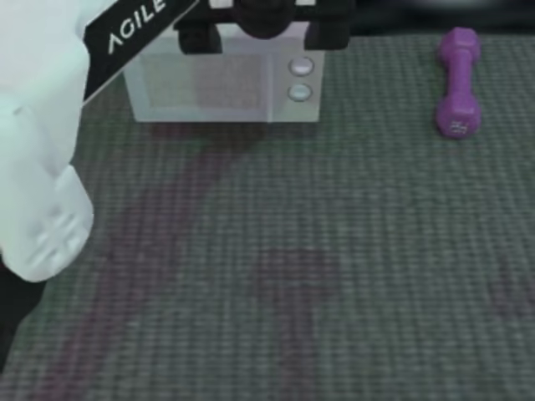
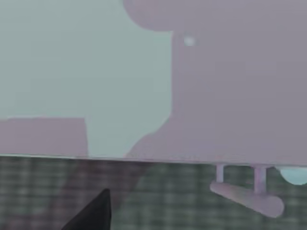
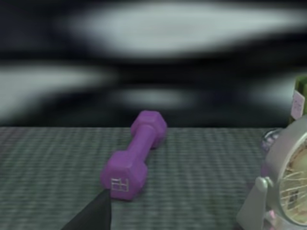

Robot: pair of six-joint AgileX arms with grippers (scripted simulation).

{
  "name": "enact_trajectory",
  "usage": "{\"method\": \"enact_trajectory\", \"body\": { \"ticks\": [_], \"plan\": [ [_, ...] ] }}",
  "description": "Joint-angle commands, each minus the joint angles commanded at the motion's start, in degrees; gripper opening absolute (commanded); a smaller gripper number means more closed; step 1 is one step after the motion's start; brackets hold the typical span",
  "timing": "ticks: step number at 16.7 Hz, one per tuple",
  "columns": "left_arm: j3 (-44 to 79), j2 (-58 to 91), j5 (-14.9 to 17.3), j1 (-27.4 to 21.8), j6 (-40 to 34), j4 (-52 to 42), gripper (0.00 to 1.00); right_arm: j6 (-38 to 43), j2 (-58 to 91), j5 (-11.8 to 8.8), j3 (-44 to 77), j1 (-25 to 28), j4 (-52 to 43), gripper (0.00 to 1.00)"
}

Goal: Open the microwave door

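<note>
The microwave (image 1: 224,82) sits at the far edge of the surface (image 1: 276,267), left of centre, its door (image 1: 205,83) flat against the front beside two knobs (image 1: 300,78). The left gripper (image 1: 259,25) hangs over the microwave's top; whether its fingers are apart cannot be told. A purple dumbbell (image 1: 458,82) lies near the far right corner. The right gripper's fingers barely show.

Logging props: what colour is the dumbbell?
Purple; the dumbbell shows best in the right wrist view.
</note>
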Motion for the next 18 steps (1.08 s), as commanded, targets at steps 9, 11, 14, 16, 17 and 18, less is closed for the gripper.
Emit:
{"method": "enact_trajectory", "body": {
  "ticks": [9, 11, 14, 16, 17, 18],
  "plan": [
    [-3.46, 2.82, 0.63, 1.36, 1.30, 6.56, 0.92, 0.00, 0.00, 0.00, 0.00, 0.00, 0.00, 1.00],
    [-3.46, 2.82, 0.63, 1.36, 1.30, 6.56, 0.77, 0.00, 0.00, 0.00, 0.00, 0.00, 0.00, 1.00],
    [-3.46, 2.82, 0.63, 1.36, 1.30, 6.56, 0.55, 0.00, 0.00, 0.00, 0.00, 0.00, 0.00, 1.00],
    [-3.46, 2.82, 0.63, 1.36, 1.30, 6.56, 0.40, 0.00, 0.00, 0.00, 0.00, 0.00, 0.00, 1.00],
    [-3.46, 2.82, 0.63, 1.36, 1.30, 6.56, 0.32, 0.00, 0.00, 0.00, 0.00, 0.00, 0.00, 1.00],
    [-3.46, 2.82, 0.63, 1.36, 1.30, 6.56, 0.25, 0.00, 0.00, 0.00, 0.00, 0.00, 0.00, 1.00]
  ]
}}
